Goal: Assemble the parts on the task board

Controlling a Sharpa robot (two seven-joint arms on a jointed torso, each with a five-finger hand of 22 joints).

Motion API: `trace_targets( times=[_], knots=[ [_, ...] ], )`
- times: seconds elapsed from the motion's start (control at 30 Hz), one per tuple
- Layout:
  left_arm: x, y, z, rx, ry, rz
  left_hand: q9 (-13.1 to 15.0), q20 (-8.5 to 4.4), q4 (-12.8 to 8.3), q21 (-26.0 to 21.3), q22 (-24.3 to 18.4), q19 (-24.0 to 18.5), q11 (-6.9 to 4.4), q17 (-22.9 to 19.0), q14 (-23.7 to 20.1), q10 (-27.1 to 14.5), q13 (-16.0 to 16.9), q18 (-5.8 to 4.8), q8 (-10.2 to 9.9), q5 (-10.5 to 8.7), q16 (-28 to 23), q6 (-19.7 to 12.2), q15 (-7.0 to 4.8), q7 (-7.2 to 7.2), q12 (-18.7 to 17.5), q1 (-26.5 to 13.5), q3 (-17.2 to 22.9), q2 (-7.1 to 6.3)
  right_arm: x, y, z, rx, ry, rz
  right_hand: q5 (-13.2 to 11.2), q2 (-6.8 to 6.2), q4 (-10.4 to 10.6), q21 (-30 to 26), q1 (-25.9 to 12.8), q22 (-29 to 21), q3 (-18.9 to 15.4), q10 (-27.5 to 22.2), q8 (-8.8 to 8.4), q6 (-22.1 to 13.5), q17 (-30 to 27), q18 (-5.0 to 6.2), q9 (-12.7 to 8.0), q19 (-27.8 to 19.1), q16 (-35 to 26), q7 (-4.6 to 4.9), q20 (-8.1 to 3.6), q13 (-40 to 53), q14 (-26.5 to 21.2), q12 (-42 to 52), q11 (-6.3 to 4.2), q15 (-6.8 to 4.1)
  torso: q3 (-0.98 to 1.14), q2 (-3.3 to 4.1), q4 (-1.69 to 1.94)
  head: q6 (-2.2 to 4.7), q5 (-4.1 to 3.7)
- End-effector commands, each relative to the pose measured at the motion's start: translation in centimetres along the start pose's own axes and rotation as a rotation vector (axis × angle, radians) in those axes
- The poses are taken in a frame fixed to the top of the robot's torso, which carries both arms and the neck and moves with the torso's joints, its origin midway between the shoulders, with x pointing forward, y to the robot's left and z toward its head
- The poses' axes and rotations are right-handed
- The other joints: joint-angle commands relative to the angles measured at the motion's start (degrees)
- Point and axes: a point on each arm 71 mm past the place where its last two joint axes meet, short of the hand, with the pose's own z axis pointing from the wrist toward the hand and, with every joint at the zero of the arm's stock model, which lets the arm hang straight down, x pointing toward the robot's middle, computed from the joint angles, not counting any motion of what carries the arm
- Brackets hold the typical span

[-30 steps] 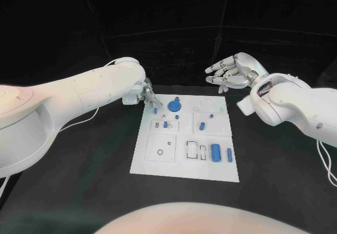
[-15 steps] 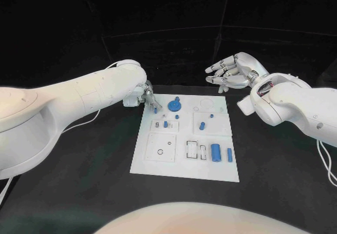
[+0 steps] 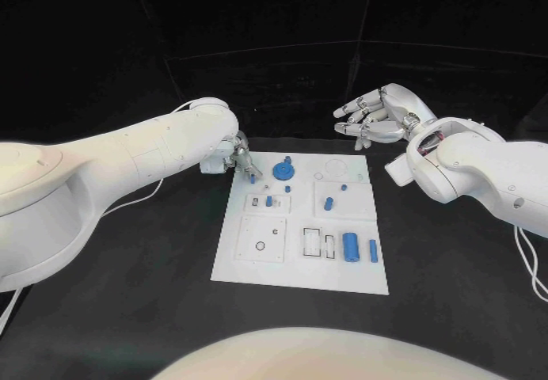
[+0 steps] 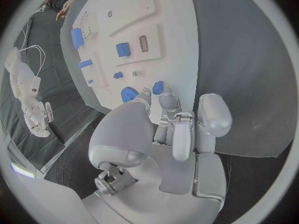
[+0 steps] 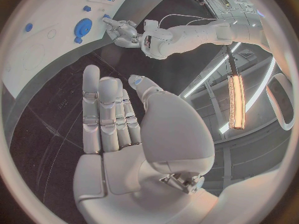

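The white task board lies mid-table with several blue parts on it: a gear, a large cylinder and smaller pieces. My left hand hovers at the board's far left corner. Its fingers are drawn close together just above a small blue peg. In the left wrist view the peg sits right at the fingertips beside the gear; I cannot tell whether they touch it. My right hand is raised beyond the far right corner, fingers apart, holding nothing.
Black table surrounds the board on all sides. My left forearm slants in over the table's left half, and the right forearm hangs right of the board. A white cable trails under the left arm.
The left hand's fingertips are still just above the small blue peg, which stays where it was. The right hand has not moved.
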Motion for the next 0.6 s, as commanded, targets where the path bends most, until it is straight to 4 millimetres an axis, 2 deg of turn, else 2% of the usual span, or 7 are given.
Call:
trace_targets(
  times=[0.03,0.3,0.4,0.43,0.47,0.5,0.6],
  knots=[
    [-0.03,-0.30,-0.05,0.015,-0.003,0.007,-0.13,-0.11,-0.63,0.33,0.03,0.25,-0.05,15.09,5.95,0.26,-0.11,0.01,0.09,0.00,0.40,0.46,-0.31,0.09,0.10,0.89,0.26,0.23,-0.03,0.17,0.08,-0.008,0.003,0.003,0.04,-0.40,-0.02,-0.40,0.22,-0.10,0.41,-0.25,-0.26,-0.33,0.05,0.28,-0.04,0.30,-0.09,-0.04,0.15,-0.05,-0.39,-0.21,-0.06,-0.11,0.01,0.00,0.00,-0.06,-0.02],
    [-0.02,-0.49,-0.05,0.029,-0.007,0.005,-0.41,-0.16,-2.70,0.37,0.17,0.28,-0.20,15.09,5.95,0.24,-0.18,0.00,-0.01,0.01,0.40,0.49,-0.40,-0.07,0.00,3.76,2.04,1.42,-0.03,0.16,0.12,-0.008,0.003,0.003,0.04,-0.40,-0.02,-0.40,0.22,-0.10,0.41,-0.25,-0.26,-0.33,0.05,0.28,-0.04,0.30,-0.09,-0.04,0.15,-0.05,-0.39,-0.21,-0.06,-0.11,0.02,-0.04,0.02,-0.18,-0.05],
    [-0.04,-0.54,-0.05,0.038,-0.010,0.001,-0.65,-0.37,-5.33,0.38,0.24,0.29,-0.55,15.09,5.95,0.09,-0.27,0.04,-0.25,0.06,0.40,0.23,-0.70,-0.41,-0.25,7.57,4.94,3.08,-0.02,0.16,0.13,-0.008,0.003,0.003,0.04,-0.40,-0.02,-0.40,0.22,-0.10,0.41,-0.25,-0.26,-0.33,0.05,0.28,-0.04,0.30,-0.09,-0.04,0.15,-0.05,-0.39,-0.21,-0.06,-0.11,0.02,-0.04,0.01,-0.19,-0.04],
    [-0.04,-0.56,-0.06,0.041,-0.011,0.001,-0.78,-0.50,-6.78,0.43,0.32,0.31,-0.69,15.09,5.95,-0.07,-0.38,0.03,-0.43,0.07,0.40,0.01,-0.85,-0.55,-0.47,9.51,6.62,3.76,-0.02,0.16,0.13,-0.008,0.003,0.003,0.04,-0.40,-0.02,-0.40,0.22,-0.10,0.41,-0.25,-0.26,-0.33,0.05,0.28,-0.04,0.30,-0.09,-0.04,0.15,-0.05,-0.39,-0.21,-0.06,-0.11,0.03,-0.04,0.00,-0.20,-0.04],
    [-0.04,-0.57,-0.06,0.042,-0.012,0.000,-0.84,-0.55,-7.45,0.45,0.37,0.33,-0.74,15.09,5.95,-0.15,-0.44,0.02,-0.51,0.07,0.40,-0.09,-0.90,-0.60,-0.59,10.35,7.41,4.00,-0.02,0.16,0.13,-0.008,0.003,0.003,0.04,-0.40,-0.02,-0.40,0.22,-0.10,0.41,-0.25,-0.26,-0.33,0.05,0.28,-0.04,0.30,-0.09,-0.04,0.15,-0.05,-0.39,-0.21,-0.06,-0.11,0.03,-0.03,0.01,-0.20,-0.05],
    [-0.04,-0.59,-0.07,0.046,-0.013,-0.001,-0.97,-0.65,-9.04,0.47,0.44,0.34,-0.79,15.09,5.95,-0.29,-0.60,-0.01,-0.67,0.07,0.40,-0.32,-0.94,-0.62,-0.90,12.04,9.51,4.33,-0.02,0.15,0.13,-0.008,0.003,0.003,0.04,-0.40,-0.02,-0.40,0.22,-0.10,0.41,-0.25,-0.26,-0.33,0.05,0.28,-0.04,0.30,-0.09,-0.04,0.15,-0.05,-0.39,-0.21,-0.06,-0.11,0.03,-0.02,0.01,-0.24,-0.06],
    [-0.01,-0.58,-0.10,0.052,-0.015,-0.003,-1.01,-0.66,-11.26,0.55,0.60,0.37,-0.64,15.09,5.95,-0.27,-0.81,-0.09,-0.67,0.08,0.40,-0.62,-0.84,-0.38,-1.36,13.57,12.95,4.22,-0.02,0.15,0.14,-0.008,0.003,0.003,0.04,-0.40,-0.02,-0.40,0.22,-0.10,0.41,-0.25,-0.26,-0.33,0.05,0.28,-0.04,0.30,-0.09,-0.04,0.15,-0.05,-0.39,-0.21,-0.06,-0.11,0.02,-0.04,-0.02,-0.31,-0.09]
  ],
)
